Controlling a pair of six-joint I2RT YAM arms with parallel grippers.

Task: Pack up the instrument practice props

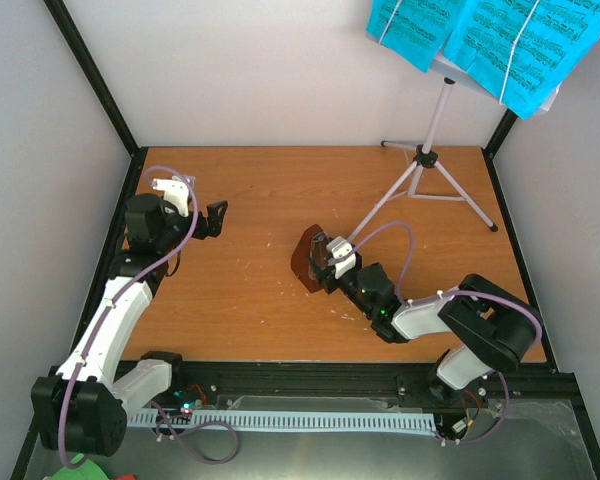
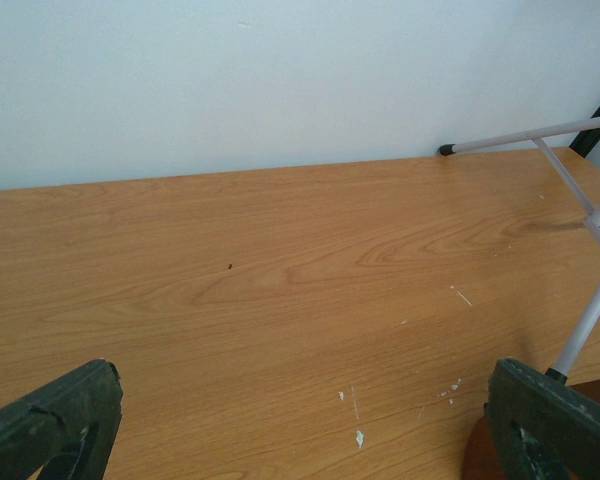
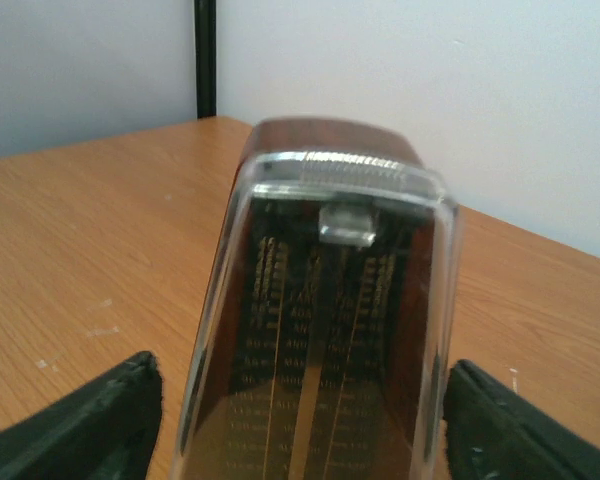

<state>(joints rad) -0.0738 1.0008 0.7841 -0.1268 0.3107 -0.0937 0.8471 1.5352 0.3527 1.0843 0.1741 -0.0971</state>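
Note:
The dark red-brown metronome (image 1: 308, 258) with its clear cover stands upright mid-table and fills the right wrist view (image 3: 330, 320). My right gripper (image 1: 327, 265) (image 3: 300, 425) straddles it, open; both dark fingers (image 3: 90, 420) stand a little off its sides. At the back right is the silver music stand (image 1: 420, 160), and cyan sheet-music pages (image 1: 500, 40) rest on its desk. My left gripper (image 1: 212, 220) (image 2: 310, 425) hovers open at the left with only bare wood between its fingers. The left wrist view catches the stand's legs (image 2: 580, 335) and a corner of the metronome (image 2: 475, 460).
Pale walls and black frame posts (image 1: 90, 70) close in the wooden table (image 1: 250, 200) on three sides. A black rail and white cable chain (image 1: 310, 420) run along the near edge by the arm bases.

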